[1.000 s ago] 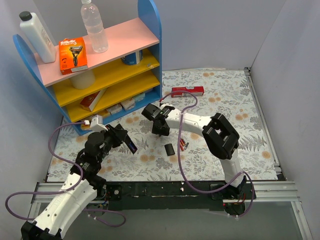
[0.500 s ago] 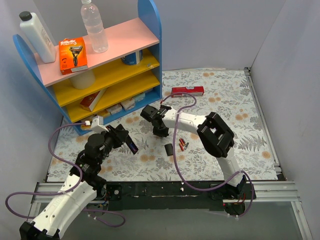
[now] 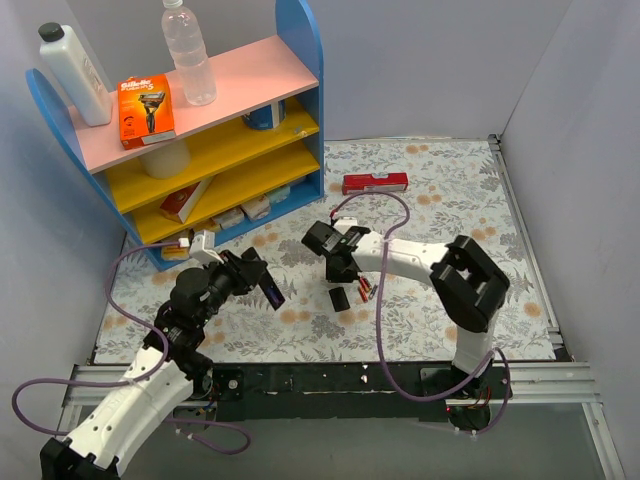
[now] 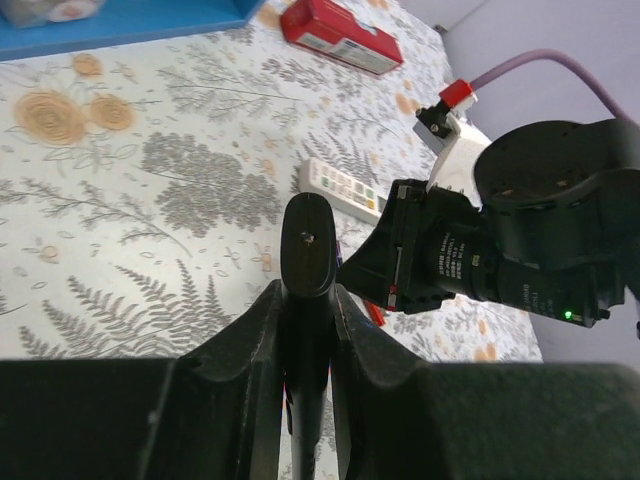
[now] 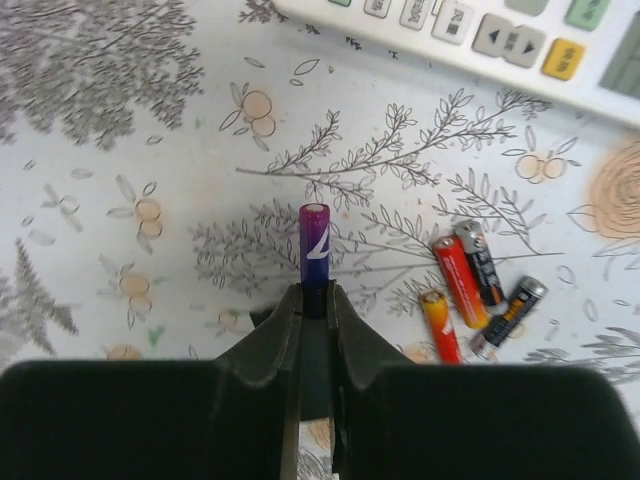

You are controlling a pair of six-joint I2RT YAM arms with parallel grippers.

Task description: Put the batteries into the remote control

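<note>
Between right jaws, a clamped blue-purple battery [image 5: 314,240] is half hidden; left jaws grip perhaps a remote [image 4: 306,250].

The flower-printed table cover [image 5: 120,130] looks like matt cloth, lying smooth and flat. The slim blue-purple battery [image 5: 314,245] has a glossy wrap and a shiny metal cap, and the loose red and dark batteries [image 5: 462,285] share that finish. The white plastic remote [image 5: 470,35] has a satin sheen with matt coloured keys. The long black plastic remote body [image 4: 305,265] is matt. The red cardboard box [image 4: 340,35] is glossy.
</note>
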